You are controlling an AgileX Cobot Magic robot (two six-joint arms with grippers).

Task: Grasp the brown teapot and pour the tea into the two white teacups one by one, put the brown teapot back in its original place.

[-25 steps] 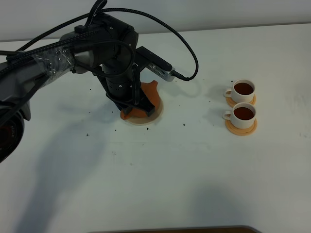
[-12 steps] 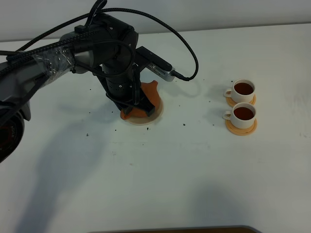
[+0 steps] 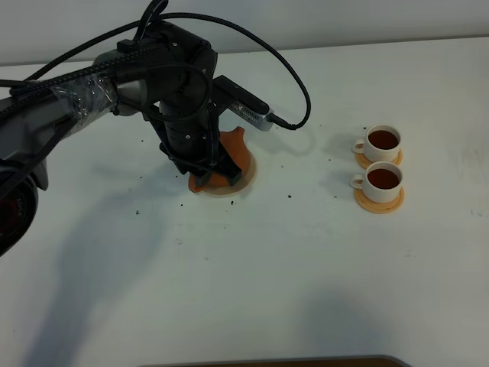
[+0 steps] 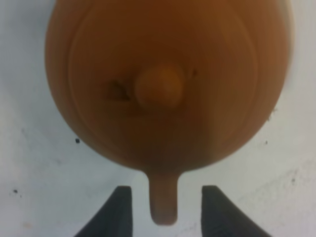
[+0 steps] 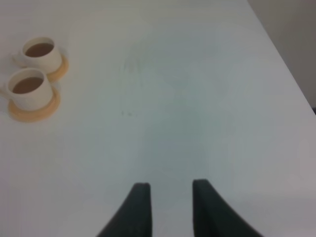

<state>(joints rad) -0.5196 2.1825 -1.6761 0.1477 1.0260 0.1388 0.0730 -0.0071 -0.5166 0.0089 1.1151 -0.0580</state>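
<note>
Left gripper [image 4: 163, 207]: 1, jaws parted either side of teapot handle, not clamped. Brown teapot [image 4: 165, 79]: 1, on beige disc [image 3: 246, 180]. White teacups [image 3: 380, 141]: 2, filled, on 2 orange saucers [image 3: 379, 203].

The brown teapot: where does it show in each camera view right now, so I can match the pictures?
Exterior high: the brown teapot sits left of center, partly hidden under the left arm, on the beige disc.
Left wrist: fills the upper frame, lid knob central, handle between the open left gripper fingers.
Right wrist: not in it.
Shared landmark: the two white teacups appear in the exterior and right wrist views.
</note>
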